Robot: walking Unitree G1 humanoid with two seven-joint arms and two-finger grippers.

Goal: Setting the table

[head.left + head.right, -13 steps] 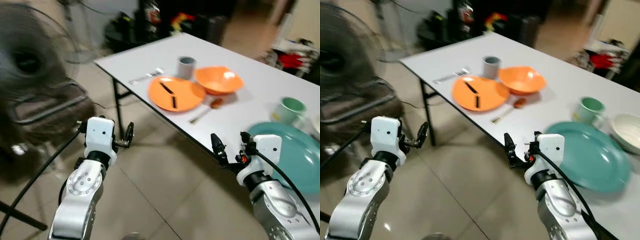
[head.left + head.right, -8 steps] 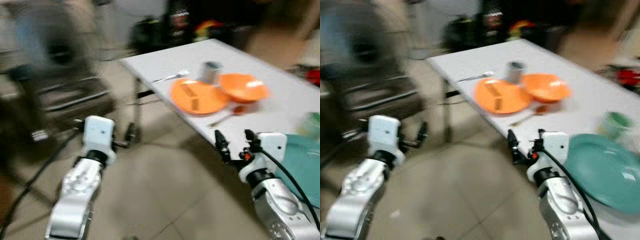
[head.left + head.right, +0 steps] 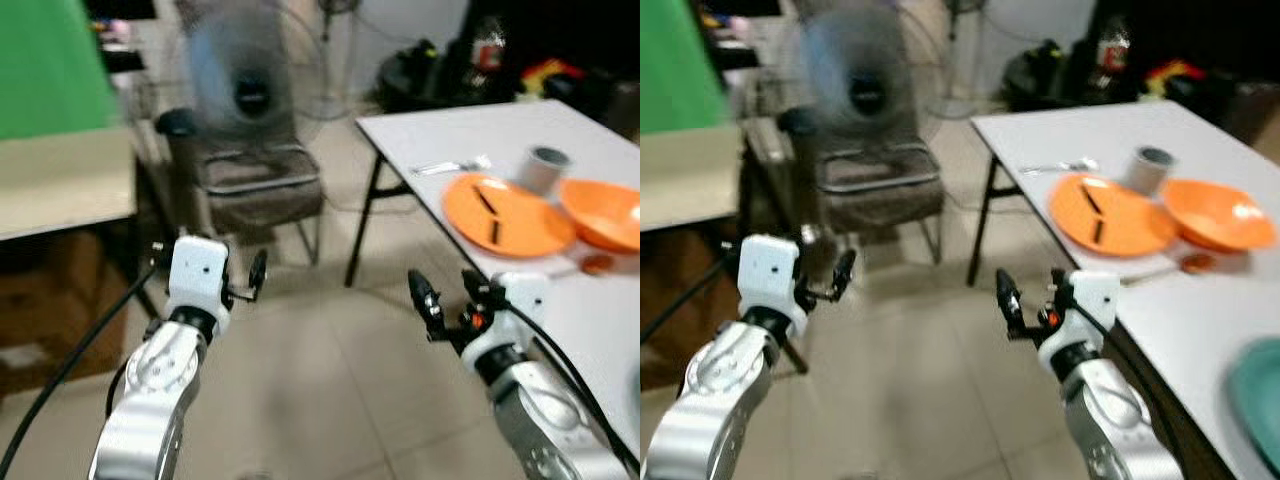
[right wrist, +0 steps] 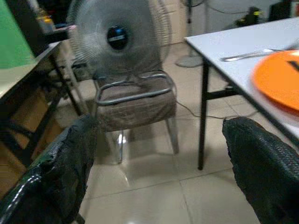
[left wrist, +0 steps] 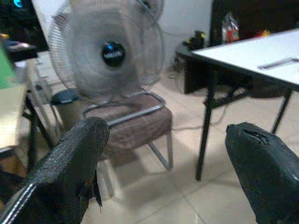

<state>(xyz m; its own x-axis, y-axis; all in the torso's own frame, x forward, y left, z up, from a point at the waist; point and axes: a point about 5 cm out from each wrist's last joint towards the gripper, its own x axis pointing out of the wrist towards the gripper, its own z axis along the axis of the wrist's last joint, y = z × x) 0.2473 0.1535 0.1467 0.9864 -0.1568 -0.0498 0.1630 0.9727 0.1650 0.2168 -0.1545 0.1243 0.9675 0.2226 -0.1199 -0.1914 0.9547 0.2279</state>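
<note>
Left eye view: white table (image 3: 600, 310) on black folding legs, smooth matte top, near corner toward the fan. Round flat orange plate (image 3: 506, 212) close to the table's front edge, two short dark sticks lying on it. Just beyond, toward the far edge, a small grey cylindrical cup (image 3: 546, 169); beside the plate, further along the table, a glossy orange bowl (image 3: 608, 213). Thin metal cutlery (image 3: 447, 167) near the corner, apart from the plate. Small reddish-brown spoon bowl (image 3: 597, 264) by the front edge, below the orange bowl; blurred.

Left gripper (image 3: 256, 272) raised over the pale tiled floor (image 3: 330, 380), well clear of the table; from the wrist camera, black textured fingers (image 5: 70, 168) spread wide, nothing between them. Right gripper (image 3: 440, 305) level with the table's front edge, just off it; long black fingers (image 4: 261, 172) likewise parted wide, empty.

Past the corner, a chair (image 3: 262, 190) with a chrome tube frame and brown padded seat, and above it a round wire-caged fan (image 3: 245, 75) with dark hub. Green panel (image 3: 50, 65) and a beige-topped bench (image 3: 60, 185) on the robot's left.
</note>
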